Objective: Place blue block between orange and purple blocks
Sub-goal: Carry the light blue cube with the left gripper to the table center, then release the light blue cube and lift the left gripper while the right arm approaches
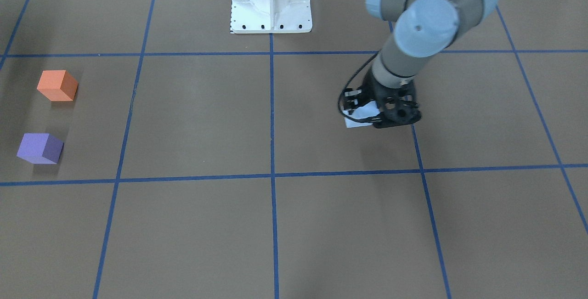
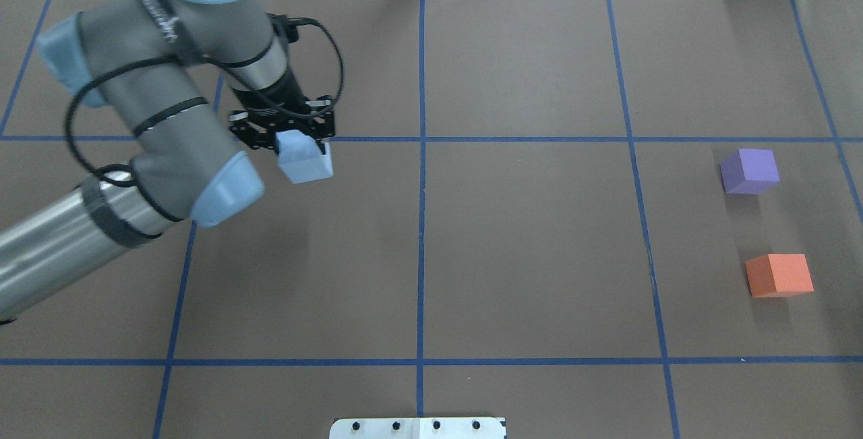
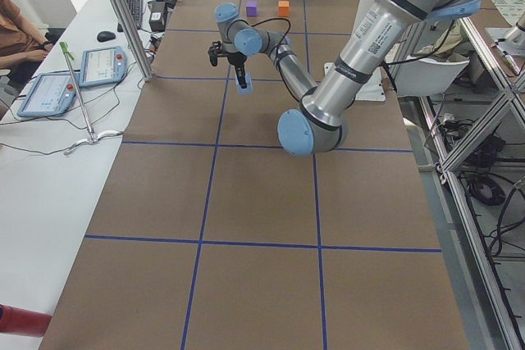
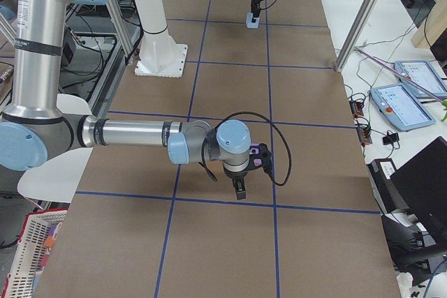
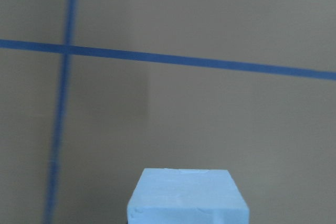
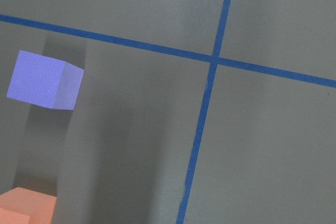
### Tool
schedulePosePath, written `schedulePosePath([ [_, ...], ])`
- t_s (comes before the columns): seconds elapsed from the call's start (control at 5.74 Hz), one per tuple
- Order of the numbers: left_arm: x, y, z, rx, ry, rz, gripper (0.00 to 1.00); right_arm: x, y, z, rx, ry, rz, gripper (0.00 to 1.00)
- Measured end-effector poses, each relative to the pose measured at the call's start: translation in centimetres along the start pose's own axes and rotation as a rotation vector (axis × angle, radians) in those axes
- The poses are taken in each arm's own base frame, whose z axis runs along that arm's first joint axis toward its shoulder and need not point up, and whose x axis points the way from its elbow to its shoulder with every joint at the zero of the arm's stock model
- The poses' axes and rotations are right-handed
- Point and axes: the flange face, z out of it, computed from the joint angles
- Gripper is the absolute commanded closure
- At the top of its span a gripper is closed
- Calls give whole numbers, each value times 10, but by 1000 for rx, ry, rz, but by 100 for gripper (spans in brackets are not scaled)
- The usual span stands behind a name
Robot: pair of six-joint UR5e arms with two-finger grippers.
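My left gripper (image 2: 296, 137) is shut on the light blue block (image 2: 305, 160) in the table's left half, seemingly a little above the surface. They also show in the front view, gripper (image 1: 377, 111) and block (image 1: 357, 120). The left wrist view shows the block's top (image 5: 186, 198) at the bottom edge. The purple block (image 2: 750, 170) and the orange block (image 2: 779, 275) sit far right, with a gap between them. The right wrist view looks down on both, purple (image 6: 44, 80) and orange (image 6: 26, 205). My right gripper (image 4: 239, 190) shows only in the right side view; I cannot tell its state.
The table is brown with a grid of blue tape lines. The white robot base (image 2: 418, 427) stands at the near middle edge. A side desk with tablets (image 3: 102, 67) and a metal post (image 3: 123, 14) run along the far edge.
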Motion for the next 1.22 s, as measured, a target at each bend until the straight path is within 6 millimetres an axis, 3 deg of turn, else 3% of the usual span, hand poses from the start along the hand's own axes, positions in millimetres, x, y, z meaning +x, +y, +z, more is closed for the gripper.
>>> schedulePosePath([
  [0.17, 63, 2, 15, -11, 7, -25, 100, 1, 4, 1, 8, 0, -7, 0],
  [0.52, 122, -4, 59, 25, 33, -15, 100, 1, 5, 1, 7, -3, 3, 0],
  [0.7, 139, 2, 73, 64, 29, 27, 100, 0, 3, 1, 6, -8, 5, 0],
  [1.05, 145, 2, 88, 108, -2, 133, 100, -1, 1, 1, 7, -18, 6, 0],
  [1.22, 144, 2, 97, 125, -23, 151, 78, -1, 0, 0, 8, -18, 5, 0],
])
